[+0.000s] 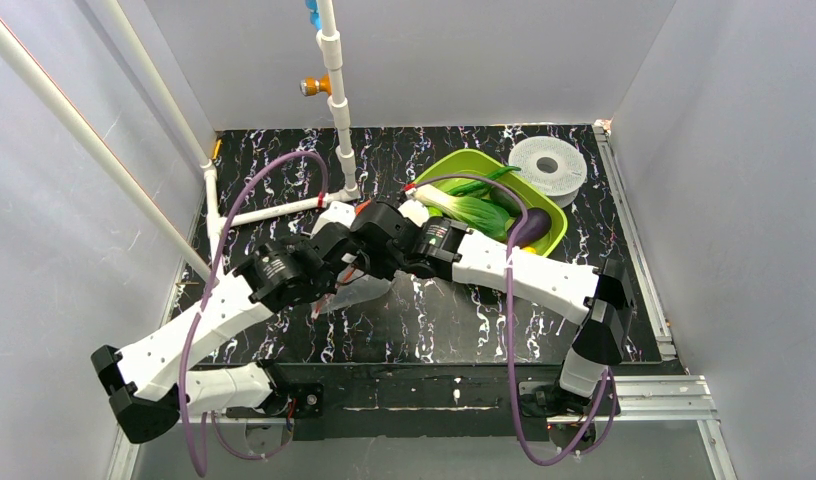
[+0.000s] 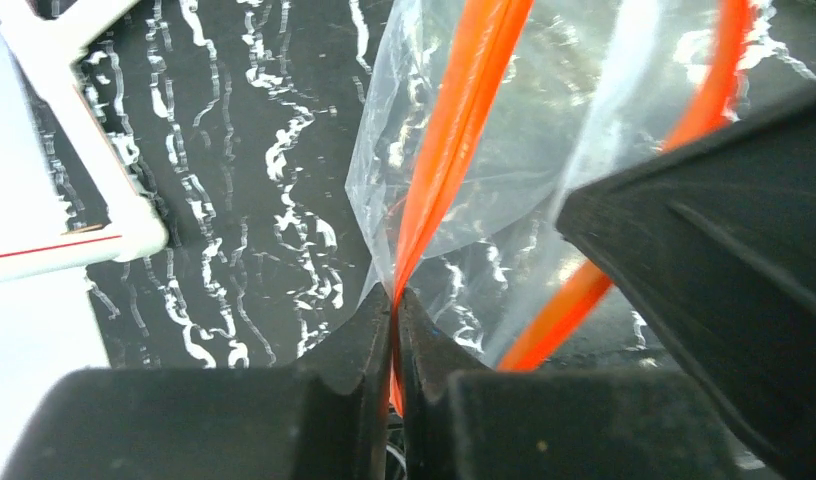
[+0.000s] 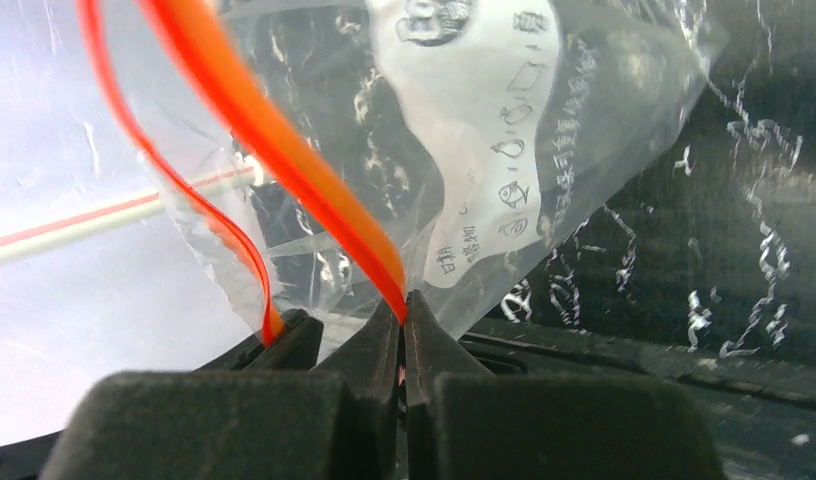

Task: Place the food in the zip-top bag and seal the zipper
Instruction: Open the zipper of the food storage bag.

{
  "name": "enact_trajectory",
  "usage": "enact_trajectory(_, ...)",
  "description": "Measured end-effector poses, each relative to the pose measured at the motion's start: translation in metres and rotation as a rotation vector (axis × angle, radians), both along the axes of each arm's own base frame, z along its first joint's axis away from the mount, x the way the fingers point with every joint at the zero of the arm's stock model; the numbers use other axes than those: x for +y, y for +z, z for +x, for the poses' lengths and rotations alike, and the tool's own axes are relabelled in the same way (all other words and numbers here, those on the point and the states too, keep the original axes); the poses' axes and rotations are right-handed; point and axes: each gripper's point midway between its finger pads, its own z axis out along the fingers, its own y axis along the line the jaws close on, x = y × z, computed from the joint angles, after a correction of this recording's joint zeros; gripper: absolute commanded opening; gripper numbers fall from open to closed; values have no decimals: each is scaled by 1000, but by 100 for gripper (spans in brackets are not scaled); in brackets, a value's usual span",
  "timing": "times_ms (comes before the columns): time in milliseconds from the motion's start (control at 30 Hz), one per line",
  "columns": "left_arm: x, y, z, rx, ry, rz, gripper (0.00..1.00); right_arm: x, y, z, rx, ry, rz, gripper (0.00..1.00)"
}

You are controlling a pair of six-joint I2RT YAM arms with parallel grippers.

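**Fig.** Left tool (image 2: 395, 312) and right tool (image 3: 404, 312), each pinched shut on the red-orange zipper strip (image 2: 454, 130) of the clear crinkly zip-top bag (image 1: 362, 290), held its mouth between them, likely for opening. Glossy toy vegetables (image 1: 479, 212) lay in the lime-green tray (image 1: 446, 170).

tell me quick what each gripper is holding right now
left gripper: closed, pinching the zipper of the zip-top bag
right gripper: closed, pinching the zipper as well
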Motion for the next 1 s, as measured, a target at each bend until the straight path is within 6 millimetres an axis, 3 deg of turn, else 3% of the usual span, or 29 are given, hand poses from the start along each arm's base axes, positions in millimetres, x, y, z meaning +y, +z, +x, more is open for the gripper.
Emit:
enact_trajectory(100,-10,9,-8,-5,-58,-108,0,9,-4,-1,-92,139,-12,1)
enact_trajectory(200,-26,16,-22,-2,-149,-255,0,15,-20,-10,-190,345,2,1)
enact_trajectory(333,-44,17,-45,12,-268,-435,0,10,-43,-28,-240,551,74,1)
enact_trajectory(467,-54,21,-58,34,-307,-534,0,4,-44,-38,-277,642,165,1)
enact_trajectory(633,-52,7,-48,93,-214,-451,9,7,-26,-41,-323,671,240,1)
enact_trajectory(800,-42,-1,-29,97,-128,-298,14,7,-26,-41,-322,665,226,1)
enact_trajectory(1000,-34,11,-10,35,-87,-203,40,11,-13,-39,-350,656,205,1)
